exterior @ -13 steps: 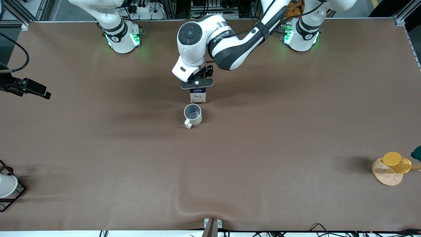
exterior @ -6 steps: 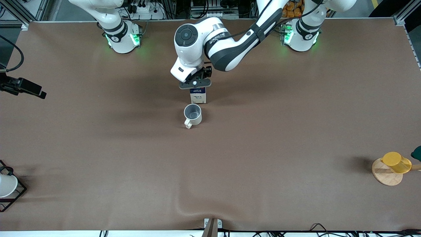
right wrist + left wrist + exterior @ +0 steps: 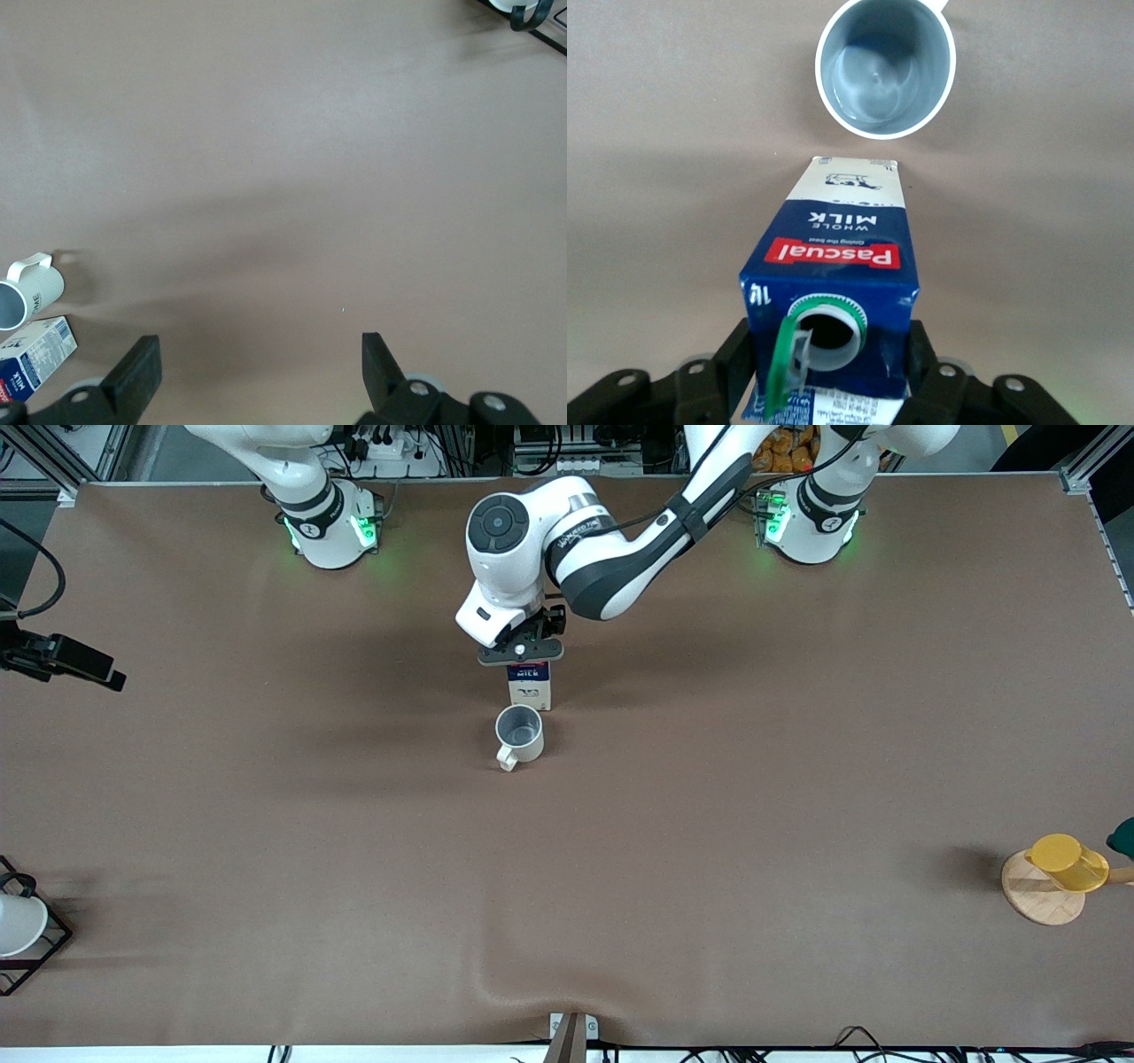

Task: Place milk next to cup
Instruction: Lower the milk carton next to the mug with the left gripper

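Observation:
The milk point(image 3: 529, 685), a dark-blue carton with a red band and an open round cap, stands upright between the fingers of my left gripper point(image 3: 523, 654), which is shut on its top. The cup point(image 3: 519, 733), a cream-white mug with a grey inside, stands on the table just nearer to the front camera than the milk, its handle toward that camera. The left wrist view shows the milk point(image 3: 833, 266), the cup point(image 3: 884, 66) and the left gripper point(image 3: 830, 372). My right gripper point(image 3: 66, 661) waits open and empty over the right arm's end of the table; it also shows in the right wrist view point(image 3: 257, 372).
A yellow cup on a wooden disc point(image 3: 1059, 868) stands at the left arm's end, near the front camera. A white cup in a black wire rack point(image 3: 18, 926) stands at the right arm's end. The brown table cloth point(image 3: 620, 868) has a small ridge near the front edge.
My left gripper has moved a little toward the right arm's end with the milk, bringing the carton closer to the cup. The cup has not moved.

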Available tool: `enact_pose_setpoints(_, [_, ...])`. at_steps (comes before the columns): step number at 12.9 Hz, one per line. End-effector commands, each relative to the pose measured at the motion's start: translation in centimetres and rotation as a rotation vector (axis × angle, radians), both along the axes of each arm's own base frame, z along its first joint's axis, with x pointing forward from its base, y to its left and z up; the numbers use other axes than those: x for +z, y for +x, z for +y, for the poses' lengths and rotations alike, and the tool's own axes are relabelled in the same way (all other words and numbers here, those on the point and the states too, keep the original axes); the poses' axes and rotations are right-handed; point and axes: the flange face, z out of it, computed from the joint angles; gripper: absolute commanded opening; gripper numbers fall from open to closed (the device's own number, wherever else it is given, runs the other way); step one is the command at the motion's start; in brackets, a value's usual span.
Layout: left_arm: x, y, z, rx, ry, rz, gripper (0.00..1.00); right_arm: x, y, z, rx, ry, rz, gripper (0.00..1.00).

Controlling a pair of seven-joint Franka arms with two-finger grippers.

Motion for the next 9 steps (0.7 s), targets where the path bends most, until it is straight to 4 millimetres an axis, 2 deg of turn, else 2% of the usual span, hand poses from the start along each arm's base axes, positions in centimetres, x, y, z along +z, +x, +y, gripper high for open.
enact_pose_setpoints(1, [0.1, 0.1, -0.7, -0.002, -0.003, -0.036, 0.77, 0.4, 0.2, 0.0, 0.008, 0.007, 0.002, 1.0])
enact_pose_setpoints(2, [0.3, -0.2, -1.0, -0.006, -0.008, -0.041, 0.78, 0.5, 0.1, 0.3, 0.013, 0.007, 0.002, 1.0])
enact_pose_setpoints(3, [0.4, -0.2, -1.0, -0.006, -0.009, -0.043, 0.85, 0.3, 0.2, 0.4, 0.017, 0.003, 0.002, 1.0])
enact_pose_setpoints(4, [0.6, -0.1, -0.9, -0.006, -0.012, -0.045, 1.0, 0.3, 0.3, 0.5, 0.021, -0.002, 0.001, 1.0])
enact_pose_setpoints(7, [2.9, 0.4, -0.4, 0.005, -0.031, -0.071, 1.0, 0.1, 0.1, 0.4, 0.04, -0.004, 0.014, 1.0])
enact_pose_setpoints(8, [4.6, 0.6, -0.1, 0.012, -0.044, -0.091, 1.0, 0.1, 0.1, 0.3, 0.058, -0.012, 0.015, 1.0])
enact_pose_setpoints(9, [6.5, 1.8, 1.1, 0.034, -0.051, -0.111, 1.0, 0.1, 0.0, 0.2, 0.055, -0.015, 0.018, 1.0])
